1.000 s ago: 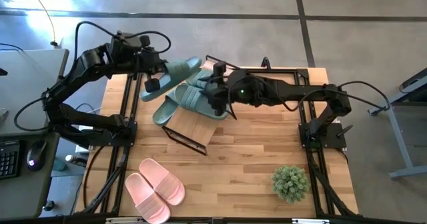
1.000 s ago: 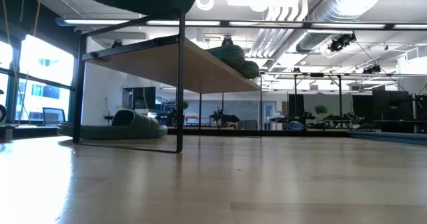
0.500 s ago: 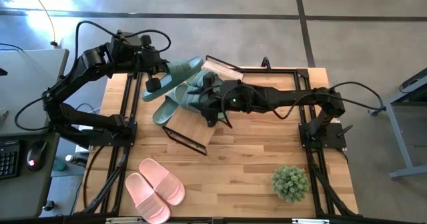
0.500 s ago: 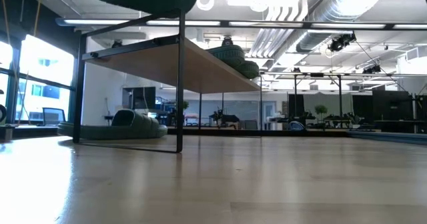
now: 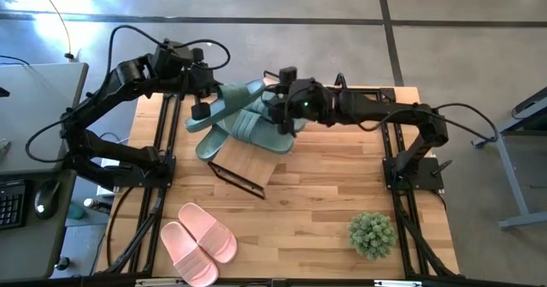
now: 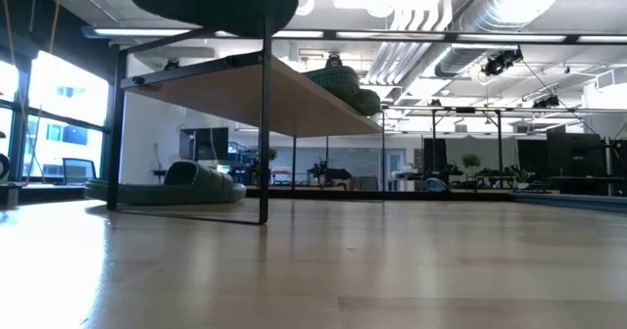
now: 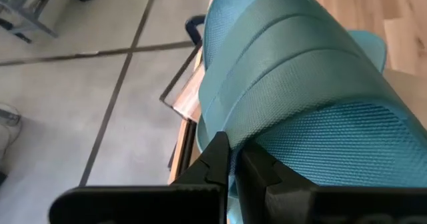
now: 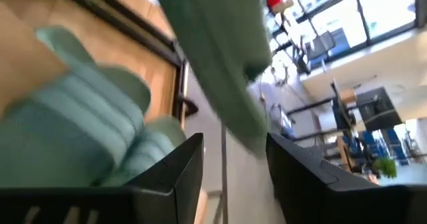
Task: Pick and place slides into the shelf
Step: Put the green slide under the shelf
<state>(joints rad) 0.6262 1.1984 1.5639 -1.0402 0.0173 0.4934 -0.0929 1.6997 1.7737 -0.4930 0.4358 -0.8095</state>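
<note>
The wooden table (image 5: 325,193) carries the shelf (image 5: 244,169), which sits below and just toward the table's middle from both grippers, its bamboo top tilted and its black wire frame showing. Sage green slides (image 5: 252,126) lie heaped on the shelf's far end, directly under the two sets of jaws. The left gripper (image 5: 203,108) has its jaws together, clamped on the edge of one green slide (image 7: 300,97) that hangs lifted above the heap. The right gripper (image 5: 280,108) hovers just beside it, jaws apart and empty. The pink slides (image 5: 198,243) and a small potted plant (image 5: 372,234) lie well apart from both.
</note>
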